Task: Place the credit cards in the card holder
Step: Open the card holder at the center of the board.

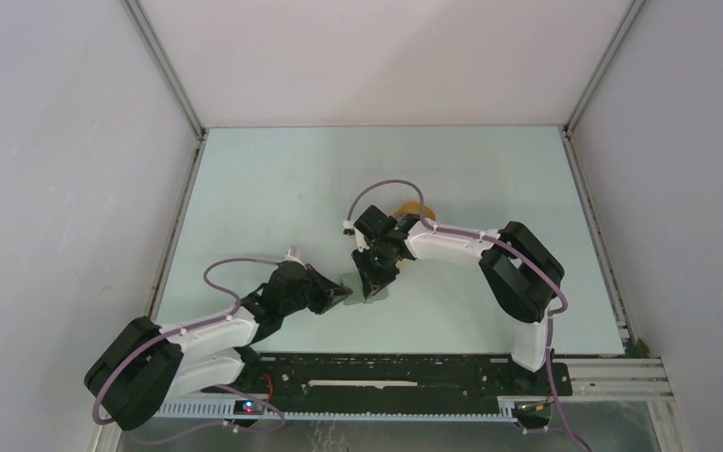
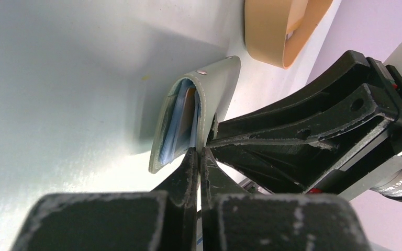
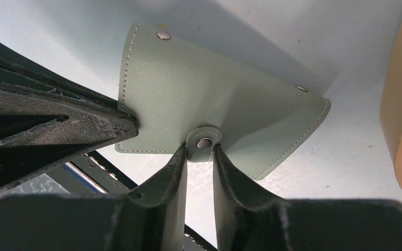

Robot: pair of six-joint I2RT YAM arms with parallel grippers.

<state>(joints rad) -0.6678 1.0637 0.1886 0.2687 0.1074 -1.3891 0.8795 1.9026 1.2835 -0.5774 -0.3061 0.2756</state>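
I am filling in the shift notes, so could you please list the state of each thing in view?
card holder: folded over, cards inside, held by both grippers
credit cards: tucked in the holder, edges showing
snap tab: between the right gripper's fingers
left gripper: shut on the holder's edge
right gripper: closing at the tab
orange tray: on the table, untouched
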